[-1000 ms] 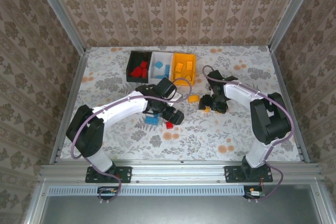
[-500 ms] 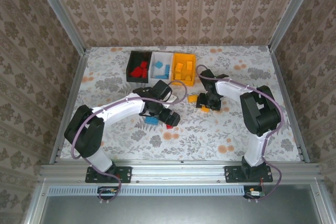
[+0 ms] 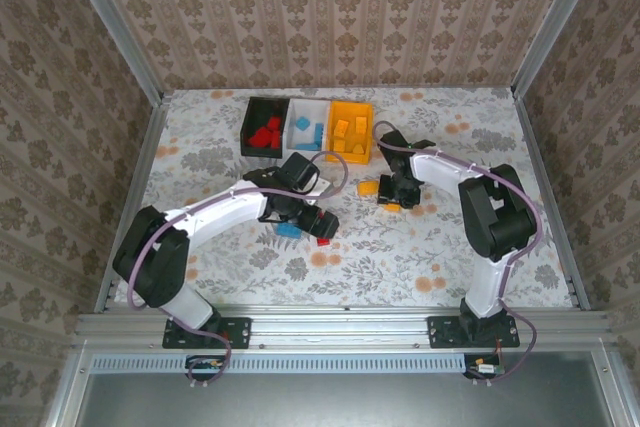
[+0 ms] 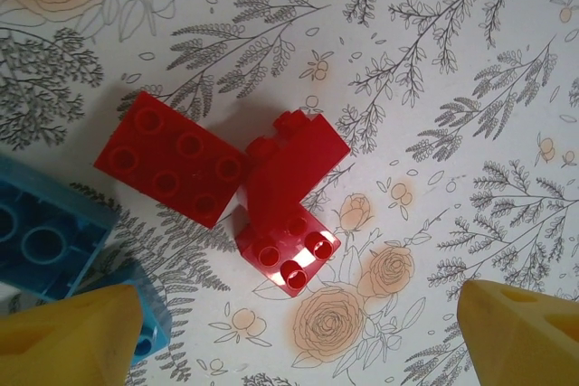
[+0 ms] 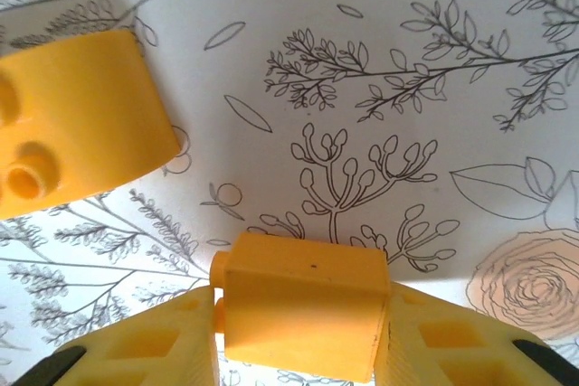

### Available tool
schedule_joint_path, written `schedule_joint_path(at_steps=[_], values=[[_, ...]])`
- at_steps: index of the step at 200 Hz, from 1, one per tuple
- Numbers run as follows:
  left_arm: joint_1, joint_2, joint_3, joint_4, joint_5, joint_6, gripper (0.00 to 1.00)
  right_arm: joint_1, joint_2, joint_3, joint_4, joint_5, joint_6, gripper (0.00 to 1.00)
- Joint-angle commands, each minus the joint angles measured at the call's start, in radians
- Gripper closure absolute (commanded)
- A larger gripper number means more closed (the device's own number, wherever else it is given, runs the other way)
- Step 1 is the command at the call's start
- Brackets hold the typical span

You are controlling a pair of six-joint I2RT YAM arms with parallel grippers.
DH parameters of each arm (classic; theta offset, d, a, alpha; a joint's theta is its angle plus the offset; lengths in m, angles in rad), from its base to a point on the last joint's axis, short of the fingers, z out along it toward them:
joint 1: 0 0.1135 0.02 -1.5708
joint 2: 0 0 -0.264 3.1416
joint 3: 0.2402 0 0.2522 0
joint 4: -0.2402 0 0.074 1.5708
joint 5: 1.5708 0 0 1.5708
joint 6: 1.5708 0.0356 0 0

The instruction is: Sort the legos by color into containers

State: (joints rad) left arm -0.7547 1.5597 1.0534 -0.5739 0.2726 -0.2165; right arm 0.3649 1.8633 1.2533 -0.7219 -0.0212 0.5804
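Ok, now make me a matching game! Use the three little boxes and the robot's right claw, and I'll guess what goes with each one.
Column one:
1. black bin
2. white bin
3. orange bin
4. right gripper

Column two:
A. blue bricks inside
B. shut on a yellow brick
C. red bricks inside
D. yellow bricks inside

Right pairs: 1-C, 2-A, 3-D, 4-B.
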Motion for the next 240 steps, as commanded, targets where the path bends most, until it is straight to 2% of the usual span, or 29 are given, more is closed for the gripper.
schedule_joint_path(at_steps=[1, 35, 87, 114, 138, 160, 185, 193, 240], values=[[0.026, -0.059, -0.018, 0.022, 0.036, -0.035, 0.08, 0.003, -0.081, 0.083, -0.045, 0.017, 0.006, 0.59], [0.073, -0.115, -0.054, 0.065, 0.067, -0.091, 0.08, 0.003, -0.037, 0.296, -0.092, -0.021, -0.015, 0.59], [0.178, -0.225, -0.162, 0.132, 0.136, -0.201, 0.08, 0.002, 0.269, 0.769, -0.171, -0.055, -0.066, 0.58], [0.208, -0.271, -0.196, 0.114, 0.144, -0.208, 0.08, 0.000, 0.427, 0.984, -0.181, -0.069, -0.083, 0.49], [0.239, -0.314, -0.221, 0.106, 0.154, -0.221, 0.08, -0.002, 0.498, 1.087, -0.180, -0.067, -0.089, 0.43], [0.273, -0.354, -0.242, 0.104, 0.164, -0.234, 0.08, -0.003, 0.475, 1.066, -0.152, -0.072, -0.098, 0.38], [0.294, -0.380, -0.254, 0.105, 0.182, -0.246, 0.08, -0.003, 0.386, 0.956, -0.116, -0.066, -0.121, 0.36], [0.327, -0.387, -0.257, 0.105, 0.186, -0.248, 0.08, -0.002, 0.347, 0.918, -0.107, -0.074, -0.131, 0.36], [0.326, -0.411, -0.284, 0.040, 0.130, -0.253, 0.09, 0.028, 0.006, 0.442, 0.034, -0.146, -0.139, 0.33]])
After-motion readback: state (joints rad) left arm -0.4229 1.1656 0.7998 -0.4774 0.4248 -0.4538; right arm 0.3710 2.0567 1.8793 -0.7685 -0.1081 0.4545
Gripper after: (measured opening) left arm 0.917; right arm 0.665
